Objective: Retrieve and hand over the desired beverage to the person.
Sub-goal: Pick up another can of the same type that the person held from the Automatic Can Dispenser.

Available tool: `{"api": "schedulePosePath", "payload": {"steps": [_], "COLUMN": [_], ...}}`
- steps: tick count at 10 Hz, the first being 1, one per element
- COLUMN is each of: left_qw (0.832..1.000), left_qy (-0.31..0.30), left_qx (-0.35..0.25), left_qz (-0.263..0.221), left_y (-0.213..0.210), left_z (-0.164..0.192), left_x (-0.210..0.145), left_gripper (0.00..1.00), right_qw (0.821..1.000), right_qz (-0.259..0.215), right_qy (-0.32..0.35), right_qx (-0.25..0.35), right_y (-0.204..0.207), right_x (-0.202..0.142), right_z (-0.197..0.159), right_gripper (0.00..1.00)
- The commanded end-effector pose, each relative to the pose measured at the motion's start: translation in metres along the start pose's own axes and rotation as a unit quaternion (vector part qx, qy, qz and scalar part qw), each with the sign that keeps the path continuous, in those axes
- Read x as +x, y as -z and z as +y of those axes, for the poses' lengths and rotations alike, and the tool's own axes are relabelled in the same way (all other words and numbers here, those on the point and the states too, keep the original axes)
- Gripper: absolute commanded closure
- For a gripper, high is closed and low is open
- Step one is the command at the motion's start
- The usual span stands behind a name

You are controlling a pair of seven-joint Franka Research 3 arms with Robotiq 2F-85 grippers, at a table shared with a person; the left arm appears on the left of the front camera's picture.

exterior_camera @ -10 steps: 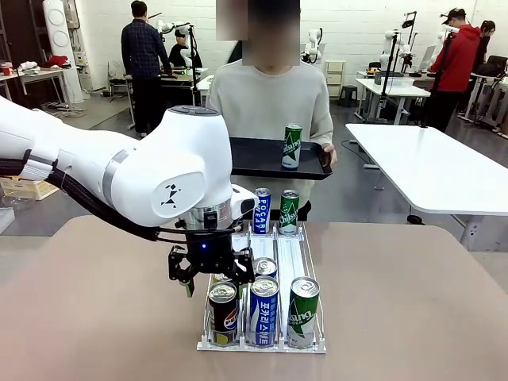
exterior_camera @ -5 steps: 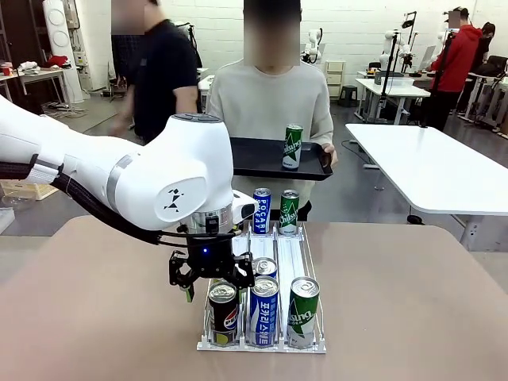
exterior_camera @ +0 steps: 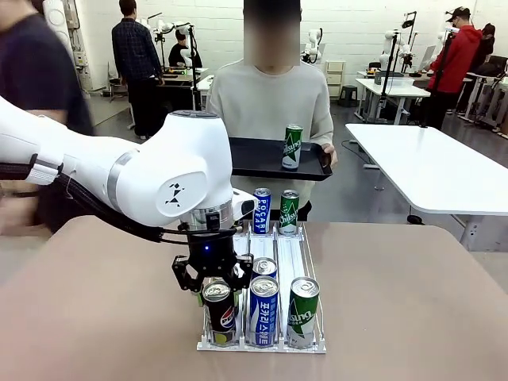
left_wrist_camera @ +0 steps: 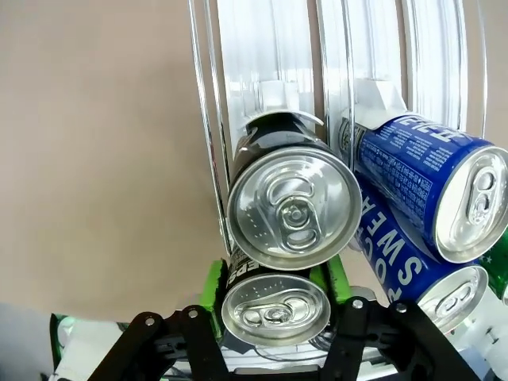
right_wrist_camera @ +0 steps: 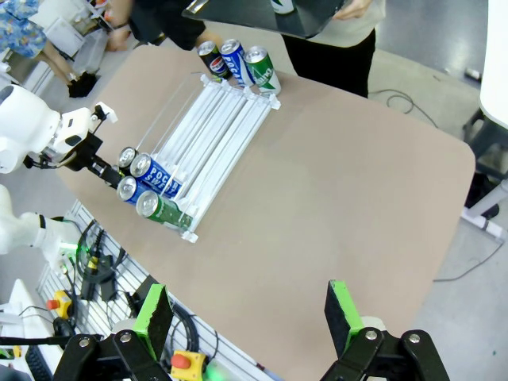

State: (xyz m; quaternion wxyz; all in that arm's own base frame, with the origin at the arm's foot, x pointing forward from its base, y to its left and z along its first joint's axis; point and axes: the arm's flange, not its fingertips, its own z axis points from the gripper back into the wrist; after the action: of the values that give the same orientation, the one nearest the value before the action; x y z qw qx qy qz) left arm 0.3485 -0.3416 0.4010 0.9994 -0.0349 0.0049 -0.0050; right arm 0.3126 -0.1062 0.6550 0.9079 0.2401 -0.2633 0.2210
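At the rack's (exterior_camera: 262, 343) front left lane, left end effector (left_wrist_camera: 275, 279) pinches the Pepsi can (exterior_camera: 220, 311); lift straight up, clear of the rails.

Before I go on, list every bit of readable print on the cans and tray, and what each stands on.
"POCARI": blue can at the rack's far end.
"SWE": blue can, partly hidden, left wrist view.
Pepsi roundel: black can between the left gripper jaws.
Script on the green cans, including the one on the tray: "Chilsung".
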Motion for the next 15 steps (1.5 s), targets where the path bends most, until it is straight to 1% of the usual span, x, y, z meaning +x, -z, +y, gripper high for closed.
{"api": "schedulePosePath", "payload": {"steps": [1, 3, 5, 6, 7, 9, 10, 11, 12, 13, 15], "left_qw": [0.999, 0.999, 1.000, 0.999, 1.000, 1.000, 1.000, 0.999, 0.999, 0.998, 0.996], "left_qy": [-0.022, -0.024, -0.015, -0.010, 0.002, 0.023, 0.027, 0.029, 0.027, 0.010, 0.004], "left_qx": [0.006, 0.007, 0.007, 0.009, -0.002, -0.012, -0.011, 0.011, 0.021, 0.020, 0.032], "left_qz": [0.029, 0.032, 0.026, 0.031, 0.024, -0.005, -0.007, -0.017, -0.041, -0.062, -0.080], "left_y": [0.002, 0.002, -0.003, -0.011, -0.029, -0.090, -0.120, -0.149, -0.185, -0.216, -0.262], "left_z": [0.000, 0.000, 0.001, -0.001, -0.001, -0.003, -0.006, -0.010, -0.015, -0.017, -0.020], "left_x": [0.001, 0.001, -0.002, -0.006, -0.010, -0.021, -0.026, -0.031, -0.035, -0.035, -0.025], "left_gripper": [0.82, 1.00, 0.99, 0.46, 0.46, 0.46, 0.46, 0.46, 0.46, 0.46, 0.46], "right_qw": [1.000, 1.000, 1.000, 1.000, 1.000, 1.000, 1.000, 1.000, 1.000, 1.000, 1.000], "right_qz": [-0.005, -0.005, -0.005, -0.005, -0.005, -0.005, -0.005, -0.005, -0.005, -0.005, -0.005], "right_qy": [-0.003, -0.003, -0.003, -0.003, -0.003, -0.003, -0.003, -0.003, -0.003, -0.003, -0.003], "right_qx": [0.008, 0.008, 0.008, 0.008, 0.008, 0.008, 0.008, 0.008, 0.008, 0.008, 0.008], "right_y": [0.002, 0.002, 0.002, 0.002, 0.002, 0.002, 0.002, 0.002, 0.002, 0.002, 0.002], "right_x": [0.001, 0.001, 0.001, 0.001, 0.001, 0.001, 0.001, 0.001, 0.001, 0.001, 0.001], "right_z": [-0.001, -0.001, -0.001, -0.001, -0.001, -0.001, -0.001, -0.001, -0.001, -0.001, -0.001], "right_gripper": [0.00, 0.00, 0.00, 0.00, 0.00, 0.00, 0.00, 0.00, 0.00, 0.00, 0.00]}}
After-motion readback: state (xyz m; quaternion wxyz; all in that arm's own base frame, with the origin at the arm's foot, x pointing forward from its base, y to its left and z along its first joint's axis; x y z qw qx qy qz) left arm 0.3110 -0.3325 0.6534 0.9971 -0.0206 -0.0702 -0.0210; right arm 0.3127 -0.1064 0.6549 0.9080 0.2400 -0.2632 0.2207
